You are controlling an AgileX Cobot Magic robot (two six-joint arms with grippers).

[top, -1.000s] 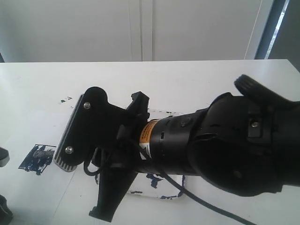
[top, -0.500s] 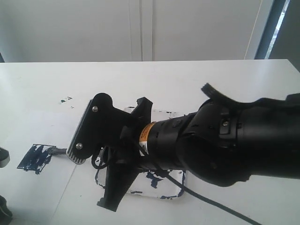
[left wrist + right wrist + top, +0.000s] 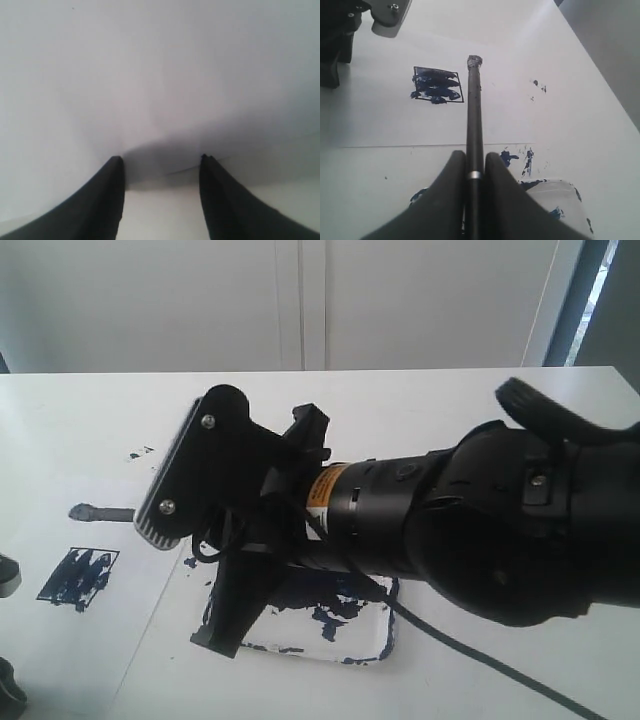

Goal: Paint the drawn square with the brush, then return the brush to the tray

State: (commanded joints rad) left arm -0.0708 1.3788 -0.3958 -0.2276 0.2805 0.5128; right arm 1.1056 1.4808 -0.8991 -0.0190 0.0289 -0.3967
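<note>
My right gripper (image 3: 475,157) is shut on the brush (image 3: 474,110), a long black stick that runs straight out from between the fingers. Its grey, paint-loaded tip (image 3: 85,511) points to the left, just past the far side of the drawn square (image 3: 78,578) and not touching it. The drawn square (image 3: 437,85) sits on white paper and is streaked dark blue inside its thin outline. The tray (image 3: 350,635), blotted with dark blue paint, lies under my right arm. My left gripper (image 3: 161,160) is open over a plain white surface, with nothing between its fingers.
The white paper sheet (image 3: 510,115) lies on a white table. Small paint specks (image 3: 140,453) mark the table farther back. A dark and grey part of the left arm (image 3: 340,30) stands close beside the drawn square. My bulky right arm (image 3: 480,530) hides much of the tray.
The right arm has drawn the brush off the drawn square: its tip was at the square's edge and now stands farther back and to the left. More of the tray shows.
</note>
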